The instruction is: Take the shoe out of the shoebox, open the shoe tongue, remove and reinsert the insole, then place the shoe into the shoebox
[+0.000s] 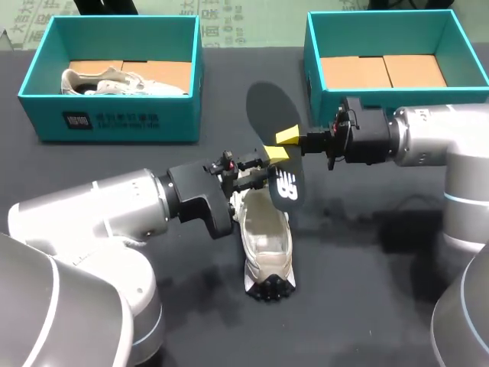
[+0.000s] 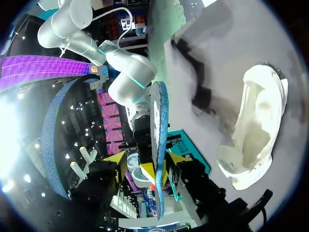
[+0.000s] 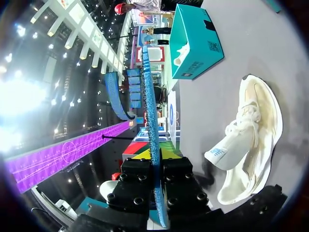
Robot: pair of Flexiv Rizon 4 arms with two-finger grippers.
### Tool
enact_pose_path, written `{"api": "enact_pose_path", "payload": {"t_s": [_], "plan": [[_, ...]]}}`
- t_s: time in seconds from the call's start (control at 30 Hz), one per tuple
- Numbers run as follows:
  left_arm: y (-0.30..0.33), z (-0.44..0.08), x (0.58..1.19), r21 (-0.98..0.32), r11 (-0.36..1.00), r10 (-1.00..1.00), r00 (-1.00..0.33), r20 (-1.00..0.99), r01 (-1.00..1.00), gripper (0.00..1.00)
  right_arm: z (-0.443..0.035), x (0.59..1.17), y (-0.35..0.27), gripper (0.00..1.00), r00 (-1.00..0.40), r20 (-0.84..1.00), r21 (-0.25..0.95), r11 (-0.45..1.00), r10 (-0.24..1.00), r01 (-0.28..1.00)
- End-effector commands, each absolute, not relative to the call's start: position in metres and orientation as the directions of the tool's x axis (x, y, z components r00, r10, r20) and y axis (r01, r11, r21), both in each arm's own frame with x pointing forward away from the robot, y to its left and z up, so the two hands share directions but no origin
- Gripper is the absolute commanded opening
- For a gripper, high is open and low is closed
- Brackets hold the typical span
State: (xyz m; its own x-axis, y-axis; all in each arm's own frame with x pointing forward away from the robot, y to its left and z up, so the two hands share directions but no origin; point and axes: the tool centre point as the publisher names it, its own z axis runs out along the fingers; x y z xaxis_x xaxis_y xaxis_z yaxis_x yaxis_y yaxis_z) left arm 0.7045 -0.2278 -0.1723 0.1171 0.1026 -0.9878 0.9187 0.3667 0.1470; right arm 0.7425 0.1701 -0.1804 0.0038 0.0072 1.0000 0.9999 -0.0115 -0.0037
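Shoe [image 1: 267, 238] lies on the table [image 1: 367, 298] just under the left gripper [image 1: 275, 154], its tongue lifted. Above it the dark insole [image 1: 286, 187] is held flat. The left gripper is opening; the right gripper [image 1: 289, 136] pinches it, fingers closed.

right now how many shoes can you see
2. One shoe lies on the table in the middle; a second shoe lies inside the left box. The right box shows only cardboard.
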Motion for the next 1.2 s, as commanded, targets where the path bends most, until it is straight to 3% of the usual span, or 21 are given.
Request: {"api": "enact_pose_path", "payload": {"t_s": [0.03, 0.2, 0.8, 0.87, 1.03, 1.2], "plan": [[-0.176, -0.158, 0.700, 0.117, 0.288, 0.169, 0.070, -0.983, 0.950, 1.00, -0.186, 0.737, 0.172, 0.00, 0.005, 1.000, -0.005, -0.014, 0.004, 1.000], [-0.148, -0.150, 0.713, 0.059, 0.242, 0.226, 0.003, -0.974, 0.968, 1.00, -0.192, 0.731, 0.176, 0.00, 0.011, 1.000, -0.011, -0.013, -0.010, 1.000], [-0.138, -0.133, 0.726, 0.121, 0.174, 0.263, 0.073, -0.962, 0.977, 1.00, -0.193, 0.729, 0.179, 0.00, 0.021, 1.000, -0.021, -0.016, -0.013, 1.000], [-0.135, -0.122, 0.736, 0.174, 0.134, 0.361, 0.116, -0.925, 0.975, 1.00, -0.193, 0.729, 0.179, 0.00, 0.021, 1.000, -0.021, -0.016, -0.013, 1.000], [-0.130, -0.098, 0.760, 0.162, 0.041, 0.629, 0.101, -0.771, 0.986, 1.00, -0.193, 0.729, 0.179, 0.00, 0.021, 1.000, -0.021, -0.016, -0.013, 1.000], [-0.130, -0.098, 0.760, 0.162, 0.041, 0.629, 0.101, -0.771, 0.986, 1.00, -0.193, 0.729, 0.179, 0.00, 0.021, 1.000, -0.021, -0.016, -0.013, 1.000]]}}
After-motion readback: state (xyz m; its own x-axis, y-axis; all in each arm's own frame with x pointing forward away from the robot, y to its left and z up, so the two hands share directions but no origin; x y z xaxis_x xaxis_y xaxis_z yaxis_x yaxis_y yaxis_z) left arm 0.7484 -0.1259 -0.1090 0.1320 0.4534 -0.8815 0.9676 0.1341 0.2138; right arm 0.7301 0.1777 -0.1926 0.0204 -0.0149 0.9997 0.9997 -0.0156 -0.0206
